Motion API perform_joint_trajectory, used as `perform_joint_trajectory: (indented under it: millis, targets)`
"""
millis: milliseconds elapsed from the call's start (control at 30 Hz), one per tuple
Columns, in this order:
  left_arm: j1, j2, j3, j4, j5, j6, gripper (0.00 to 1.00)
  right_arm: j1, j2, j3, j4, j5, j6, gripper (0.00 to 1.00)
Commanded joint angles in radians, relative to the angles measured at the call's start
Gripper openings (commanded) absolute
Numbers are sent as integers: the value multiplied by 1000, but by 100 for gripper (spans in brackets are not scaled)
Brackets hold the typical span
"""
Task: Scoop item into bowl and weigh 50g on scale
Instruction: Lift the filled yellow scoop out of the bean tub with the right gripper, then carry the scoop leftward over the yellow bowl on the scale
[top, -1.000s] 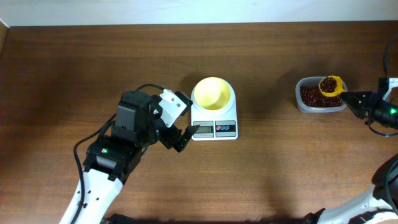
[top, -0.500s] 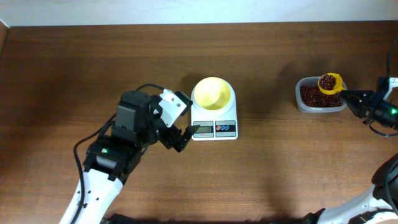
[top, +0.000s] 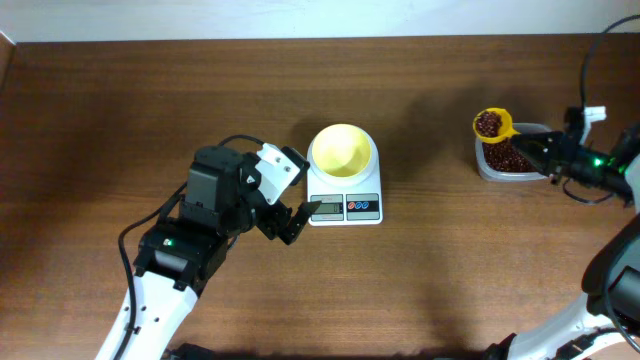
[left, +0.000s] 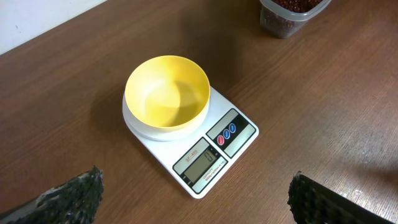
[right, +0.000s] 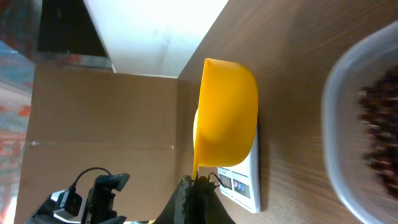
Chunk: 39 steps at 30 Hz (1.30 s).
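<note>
While the right gripper (top: 532, 149) is clenched on the handle of the scoop (top: 491, 123), the scoop's cup sits at the upper right of the overhead frame. The cup is loaded with beans (top: 488, 122). It hangs over the upper left corner of the container (top: 540, 172), which holds the rest of the beans as a loose dark heap. The handle runs down and right from the cup to the gripper. In the right wrist view the cup's yellow underside fills the centre of the frame, with the container blurred at the right edge.

The bowl (top: 341, 151) stands at the centre of the overhead frame, upright on the scale (top: 345, 215), well apart from the scoop. The bowl covers the scale's upper part. The display and the red and blue buttons stay exposed along the scale's lower edge. The display reads 0.

The left gripper (top: 296, 191) is released, jaws spread wide, just left of the scale above the table (top: 120, 100). It holds nothing. In the left wrist view both fingertips (left: 69, 195) appear at the bottom corners, with bowl and scale between and beyond them.
</note>
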Motion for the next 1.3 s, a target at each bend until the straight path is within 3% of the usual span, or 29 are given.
perform_joint_trajectory:
  millis: [0, 633, 1267]
  targets:
    - [5, 3, -5, 1, 4, -13, 99, 49, 8, -5, 4, -56, -19, 4]
    - [5, 3, -5, 1, 4, -13, 99, 218, 8, -5, 60, -169, -18, 4]
    - [5, 3, -5, 1, 4, -13, 99, 388, 8, -5, 114, -153, -18, 4]
